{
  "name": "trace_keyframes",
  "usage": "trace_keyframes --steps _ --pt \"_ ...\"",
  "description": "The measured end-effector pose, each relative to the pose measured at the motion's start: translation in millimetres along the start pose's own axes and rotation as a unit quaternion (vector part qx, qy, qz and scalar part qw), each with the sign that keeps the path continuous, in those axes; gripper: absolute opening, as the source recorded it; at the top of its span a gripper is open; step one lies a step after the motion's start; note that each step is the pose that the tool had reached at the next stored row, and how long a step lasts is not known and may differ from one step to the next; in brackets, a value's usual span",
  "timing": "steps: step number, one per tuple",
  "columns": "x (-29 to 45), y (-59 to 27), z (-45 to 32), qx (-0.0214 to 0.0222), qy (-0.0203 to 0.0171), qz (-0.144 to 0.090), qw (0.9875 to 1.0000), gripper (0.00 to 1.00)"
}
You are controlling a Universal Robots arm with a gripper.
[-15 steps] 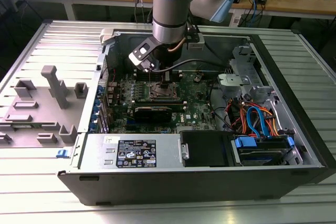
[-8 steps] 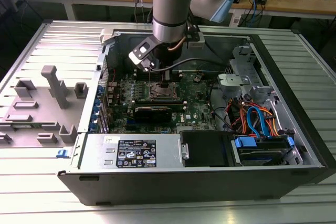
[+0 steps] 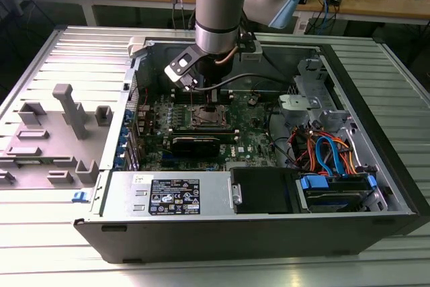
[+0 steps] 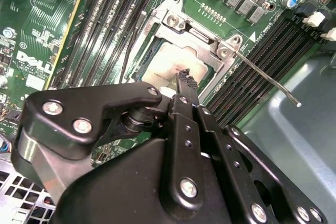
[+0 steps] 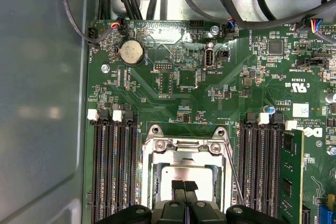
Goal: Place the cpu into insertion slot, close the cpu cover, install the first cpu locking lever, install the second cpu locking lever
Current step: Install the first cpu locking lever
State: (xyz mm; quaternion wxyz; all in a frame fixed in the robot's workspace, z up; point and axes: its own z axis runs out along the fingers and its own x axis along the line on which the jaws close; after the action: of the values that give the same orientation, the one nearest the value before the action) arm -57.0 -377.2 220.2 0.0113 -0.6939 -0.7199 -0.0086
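Entry: you have the arm's black hand (image 5: 184,186) reaching down into the open dark-grey computer case (image 3: 376,186). Its two fingers are clenched tip to tip with nothing between them. The tips sit right over the small flat square cpu with the dull silver top (image 5: 184,171); whether they touch it you cannot tell. The cpu lies seated in the square black-rimmed insertion slot (image 3: 205,119) on the green motherboard (image 5: 173,82), between banks of long black memory slots (image 5: 113,171). The thin silvery-grey cpu cover frame (image 5: 181,149) appears to lie flat around the chip, whose silver top shows through its window. A thin silvery wire locking lever (image 4: 262,77) stands unlatched, slanting out over the memory slots in the second wrist view. Judgement: placing is done, the cover looks closed, and you are at the lever stage, with this lever not yet locked. The move ahead calls for the narrow closed fingertips set squarely against that thin rod, a firm steady push, and clearance from the memory slots just beside it.
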Motion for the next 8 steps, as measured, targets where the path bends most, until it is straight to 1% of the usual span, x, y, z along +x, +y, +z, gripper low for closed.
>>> trace_keyframes --steps 3,8 --pt "0.1 0.0 -2.3 0.0 0.0001 0.0 1.0 0.11" --pt "0.1 0.0 -4.0 -0.0001 0.0001 0.0 1.0 0.11"
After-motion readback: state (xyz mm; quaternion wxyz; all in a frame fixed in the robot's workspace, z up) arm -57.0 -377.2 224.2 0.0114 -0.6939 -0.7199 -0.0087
